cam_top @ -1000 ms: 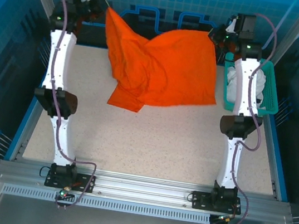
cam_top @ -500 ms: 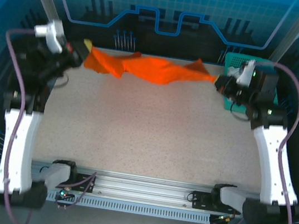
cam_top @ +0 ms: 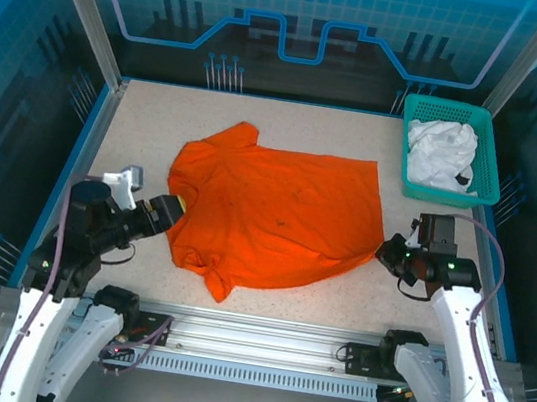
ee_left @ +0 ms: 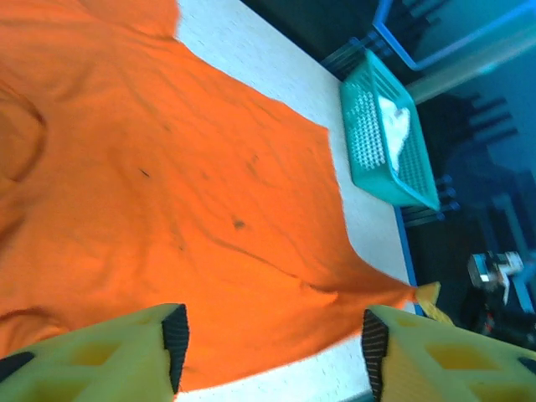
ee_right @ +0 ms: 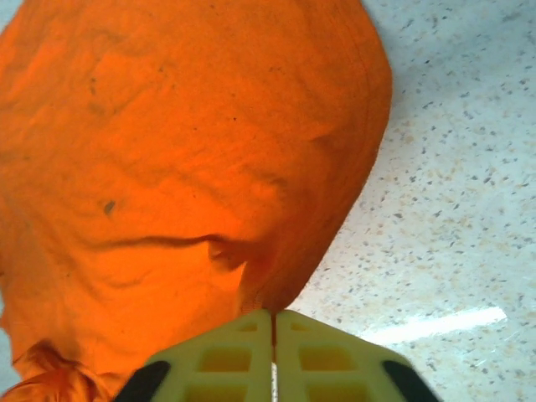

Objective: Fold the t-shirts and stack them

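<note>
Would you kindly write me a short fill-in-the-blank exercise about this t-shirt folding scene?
1. The orange t-shirt lies spread flat on the ___.
2. The white t-shirt sits inside the teal ___.
3. The right gripper has its jaws ___ on the orange t-shirt's edge.
4. The left gripper has its jaws ___.
Missing words: table; basket; shut; open.

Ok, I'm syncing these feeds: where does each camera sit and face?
Top external: above, behind the bases, facing down at the table; both arms show.
Left wrist: left arm, facing across the orange t-shirt to the teal basket; left hand open.
Right wrist: right arm, facing the shirt's corner; right hand shut on it.
Shared: the orange t-shirt, in all.
</note>
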